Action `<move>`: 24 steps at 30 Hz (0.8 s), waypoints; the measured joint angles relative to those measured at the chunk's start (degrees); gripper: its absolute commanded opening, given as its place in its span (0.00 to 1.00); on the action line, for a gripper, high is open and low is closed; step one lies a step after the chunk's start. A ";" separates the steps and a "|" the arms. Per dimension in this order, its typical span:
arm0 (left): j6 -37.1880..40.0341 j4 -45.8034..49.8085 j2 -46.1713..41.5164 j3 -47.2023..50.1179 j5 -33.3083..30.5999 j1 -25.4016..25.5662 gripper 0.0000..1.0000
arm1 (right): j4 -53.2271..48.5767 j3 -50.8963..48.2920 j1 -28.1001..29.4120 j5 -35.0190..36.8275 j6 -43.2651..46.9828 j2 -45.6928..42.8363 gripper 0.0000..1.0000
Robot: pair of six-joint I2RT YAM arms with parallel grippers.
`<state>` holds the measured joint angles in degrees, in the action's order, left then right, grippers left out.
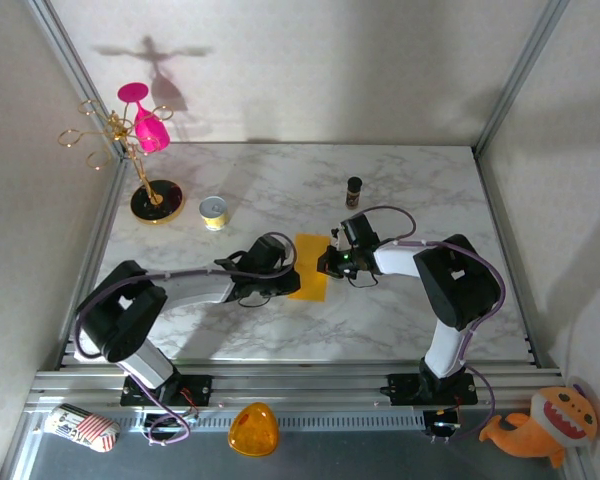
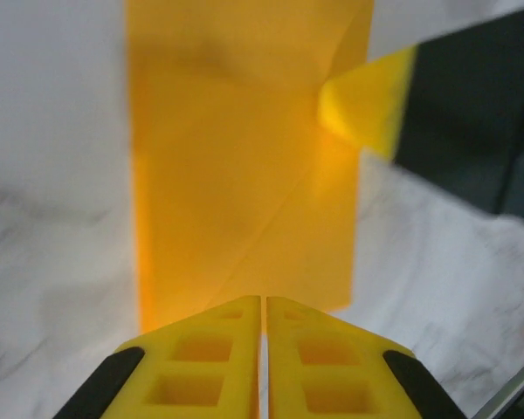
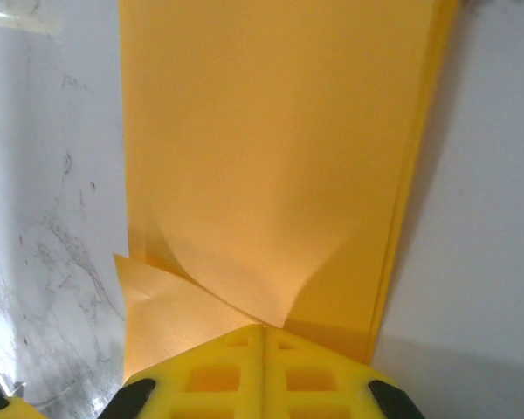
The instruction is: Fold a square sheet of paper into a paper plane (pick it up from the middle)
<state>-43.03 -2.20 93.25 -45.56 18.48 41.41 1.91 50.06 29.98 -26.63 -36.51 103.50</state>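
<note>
The square sheet of paper (image 1: 308,266) lies on the marble table as a folded orange-yellow rectangle between my two grippers. My left gripper (image 1: 282,277) is moving at its left edge. In the left wrist view the paper (image 2: 244,175) stretches away from the left gripper (image 2: 264,301), whose jaws stand shut with a hairline gap, tips at the paper's near edge. My right gripper (image 1: 327,263) is at the sheet's right edge, shut. In the right wrist view a curled-up corner of the paper's (image 3: 262,157) top layer runs into the right gripper (image 3: 264,328). A right fingertip (image 2: 367,100) touches the paper.
A gold stand holding a pink glass (image 1: 145,130) is at the back left, with a yellow round tin (image 1: 214,211) near it. A small dark bottle (image 1: 354,190) stands behind the right gripper. An orange dome (image 1: 253,430) and a plush toy (image 1: 540,425) lie off the table's front edge.
</note>
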 measured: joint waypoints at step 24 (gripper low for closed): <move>-6.78 -1.90 7.85 -2.60 -4.22 0.00 0.00 | -1.03 0.92 2.67 -0.33 1.16 1.01 0.03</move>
<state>-49.80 -4.10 101.10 -48.16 14.26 41.41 0.89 50.98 32.64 -26.96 -35.35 104.51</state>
